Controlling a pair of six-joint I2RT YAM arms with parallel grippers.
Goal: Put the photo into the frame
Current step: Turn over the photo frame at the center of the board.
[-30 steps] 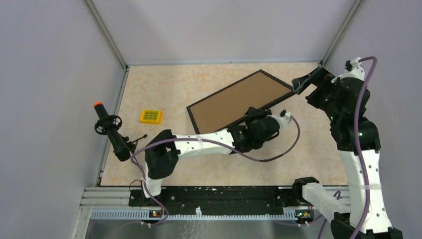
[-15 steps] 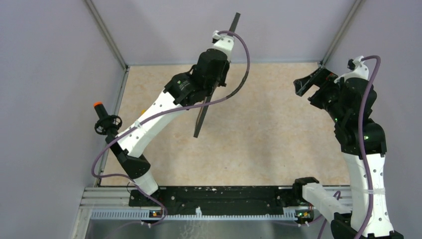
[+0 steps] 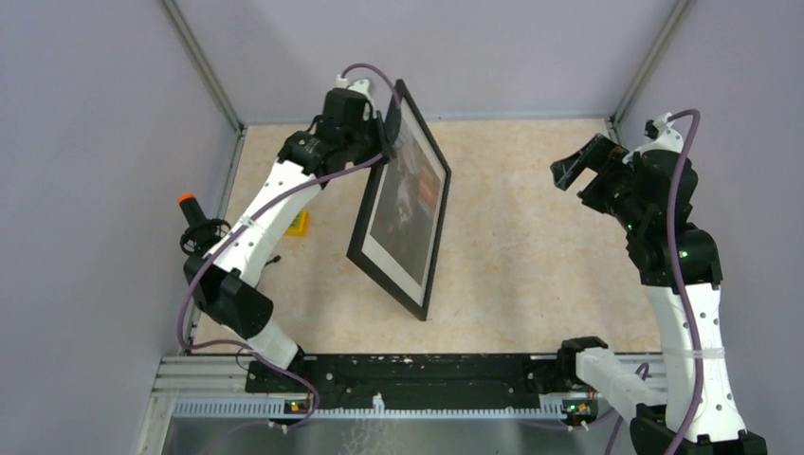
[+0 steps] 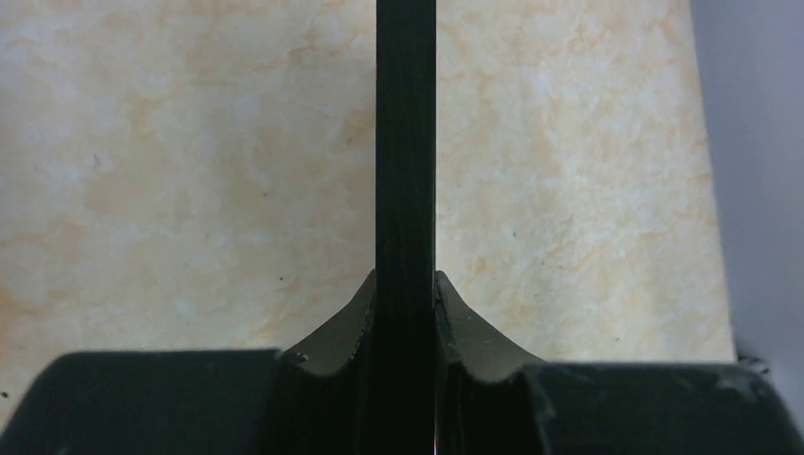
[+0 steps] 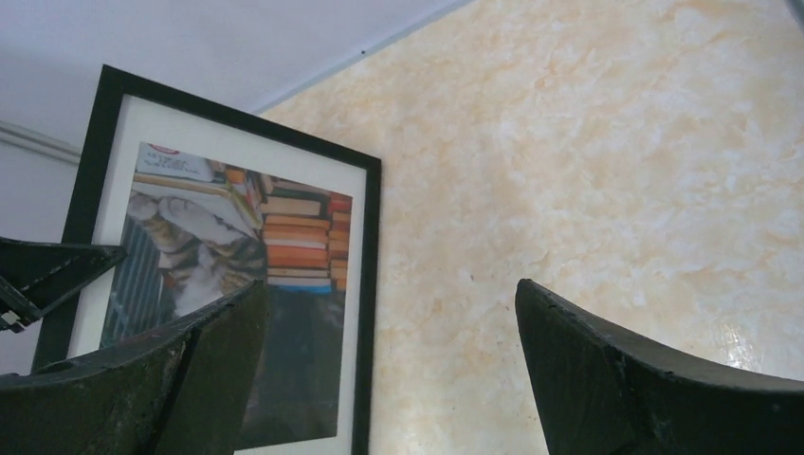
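A: Where's the frame (image 3: 403, 204)?
B: Off the table (image 3: 531, 275), over its left half, hanging near-upright and tilted. Glass side faces the table's right half.
A: Who has it?
B: Left gripper (image 3: 384, 128), at the top edge, toward the table's back. In the left wrist view the left gripper (image 4: 406, 284) has both fingers (image 4: 455, 308) pressed flat against the black rail (image 4: 406, 142), one each side. Clamped on it.
A: The photo (image 3: 410, 199)?
B: Sits inside the frame. In the right wrist view the print (image 5: 237, 227) shows a cat and stacked books, with a white border inside the black rail (image 5: 368, 284).
A: Lower corner touching the table?
B: Can't tell.
A: Right side?
B: Right gripper (image 3: 583, 163) hangs above the table's right-back part, jaws spread wide, holding nothing. The right gripper (image 5: 389, 284) points at the glass side.
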